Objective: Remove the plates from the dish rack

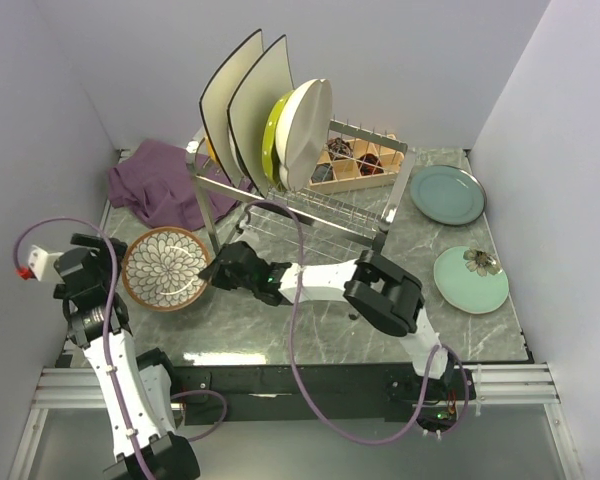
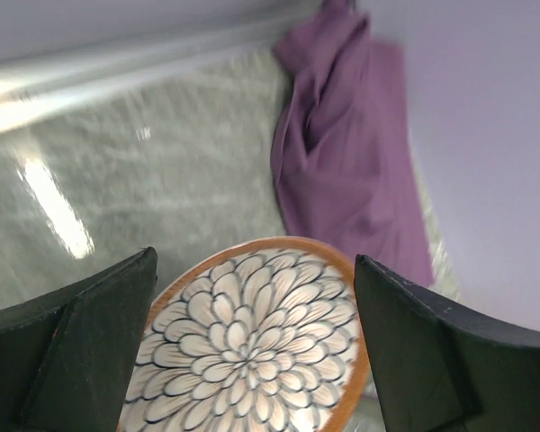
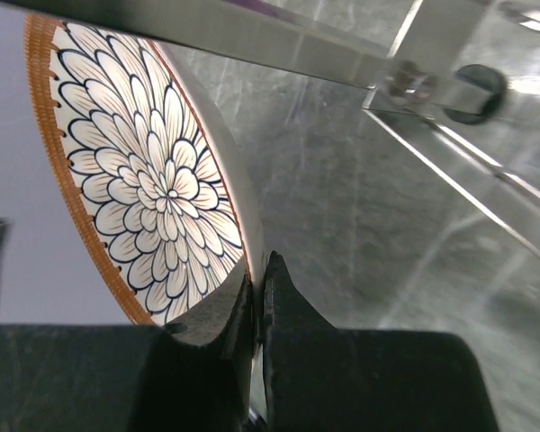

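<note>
My right gripper (image 1: 212,270) is shut on the rim of the brown-rimmed patterned plate (image 1: 164,268) and holds it tilted at the left of the table; its jaws pinch the edge in the right wrist view (image 3: 256,279). My left gripper (image 2: 256,297) is open, its fingers on either side of that plate (image 2: 252,351), not touching. The dish rack (image 1: 290,205) at the back holds two cream square plates (image 1: 242,105), a yellow-green plate (image 1: 276,130) and a cream round plate (image 1: 308,125). A teal-grey plate (image 1: 447,193) and a mint flower plate (image 1: 470,279) lie on the right.
A purple cloth (image 1: 158,183) lies at the back left, also in the left wrist view (image 2: 351,153). A wooden compartment box (image 1: 358,160) stands behind the rack. A rack tube and leg (image 3: 405,81) pass close above my right gripper. Walls close in on three sides.
</note>
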`<state>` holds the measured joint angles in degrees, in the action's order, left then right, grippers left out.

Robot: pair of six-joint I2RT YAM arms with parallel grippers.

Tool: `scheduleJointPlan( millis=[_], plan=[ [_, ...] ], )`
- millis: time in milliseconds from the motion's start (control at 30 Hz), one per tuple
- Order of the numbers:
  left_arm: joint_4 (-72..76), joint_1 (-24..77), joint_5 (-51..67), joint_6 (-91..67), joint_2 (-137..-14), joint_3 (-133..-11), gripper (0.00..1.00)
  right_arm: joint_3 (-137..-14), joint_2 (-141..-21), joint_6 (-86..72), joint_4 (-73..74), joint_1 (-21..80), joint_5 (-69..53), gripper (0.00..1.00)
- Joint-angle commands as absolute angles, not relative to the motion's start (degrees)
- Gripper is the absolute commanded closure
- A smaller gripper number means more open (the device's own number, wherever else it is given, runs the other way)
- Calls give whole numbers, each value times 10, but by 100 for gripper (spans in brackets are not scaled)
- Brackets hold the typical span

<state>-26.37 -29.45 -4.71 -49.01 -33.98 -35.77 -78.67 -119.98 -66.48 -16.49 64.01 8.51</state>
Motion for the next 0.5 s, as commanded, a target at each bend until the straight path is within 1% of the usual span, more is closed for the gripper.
scheduleJointPlan(
  millis=[0,67,167,267,467],
  plan=[
    [-273,-298,-146,-524,-338,-402,4,-848,-1215,-749,-265,636,103,100],
    [-285,-298,-183,-540,-334,-409,4,-859,-1231,-759,-264,639,119,100],
    [-299,-298,-199,-568,-331,-427,4,-874,-1258,-777,-265,645,139,100],
    [-300,-298,-189,-594,-326,-425,4,-914,-1296,-791,-244,649,142,100],
    [-296,-298,-132,-606,-334,-409,6,-978,-1352,-811,-229,652,142,100]
  ],
)
